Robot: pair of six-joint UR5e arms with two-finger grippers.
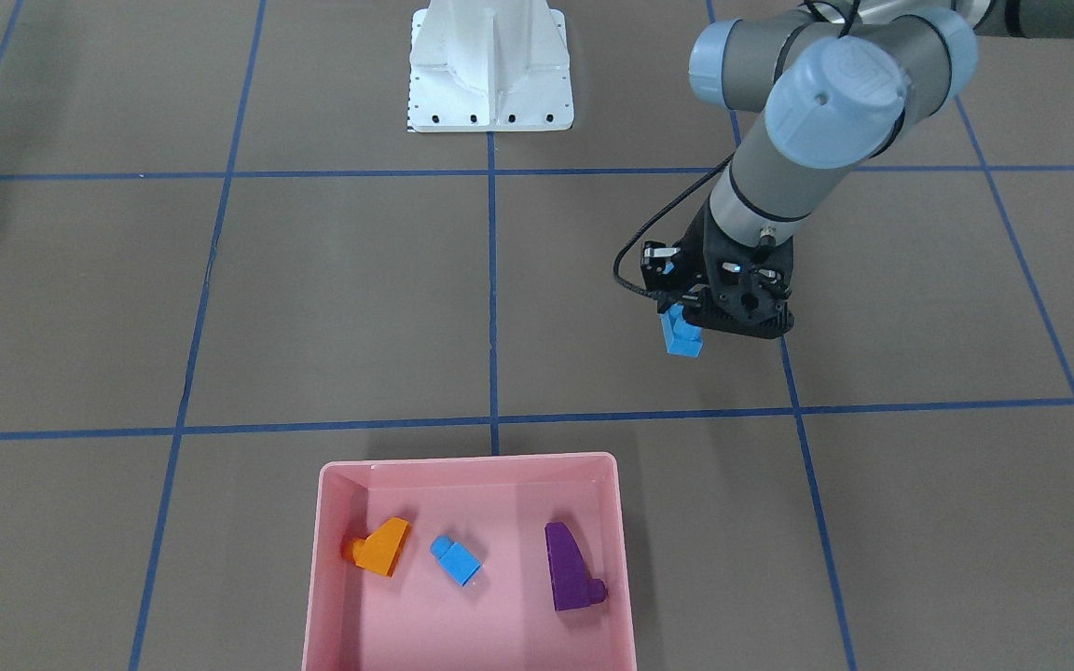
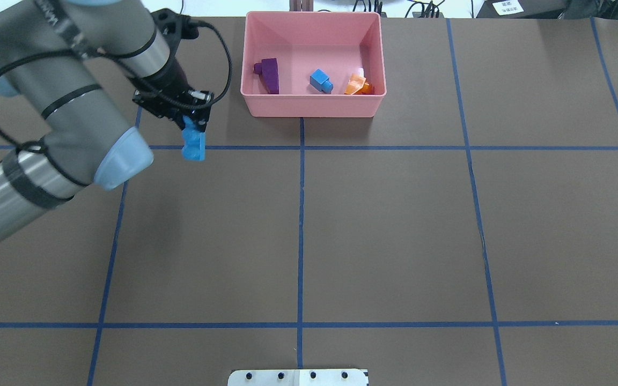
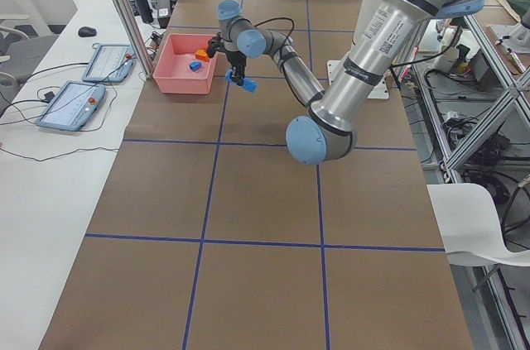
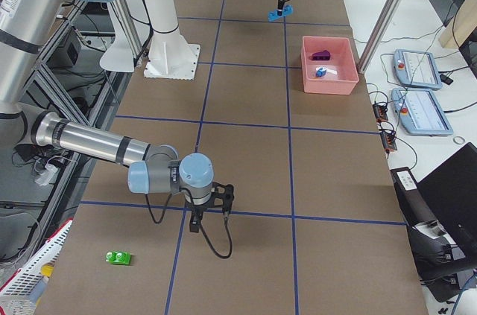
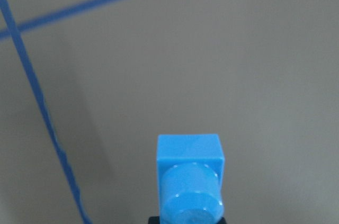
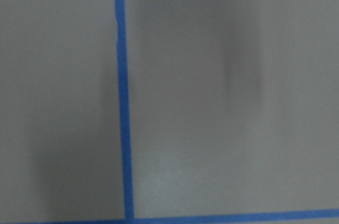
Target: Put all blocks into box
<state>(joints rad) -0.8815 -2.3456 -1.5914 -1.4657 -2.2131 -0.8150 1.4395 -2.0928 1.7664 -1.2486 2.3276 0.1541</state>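
Hanging from the left jaws, which pinch its middle, the long blue block (image 2: 193,143) has its long axis near level and seems lifted off the desk (image 2: 395,241). The box (image 2: 309,106) lies ahead and to the right of those jaws, apart from them, with orange (image 2: 355,84), small blue (image 2: 320,80) and purple (image 2: 270,74) blocks inside. The green block (image 4: 118,258) lies nearest the right jaws, which are fully open.

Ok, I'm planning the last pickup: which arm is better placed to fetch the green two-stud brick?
Right. The right arm hangs near the green two-stud plastic brick, while the left pincer, far off, is shut on the long blue studded brick beside the pink plastic tray.
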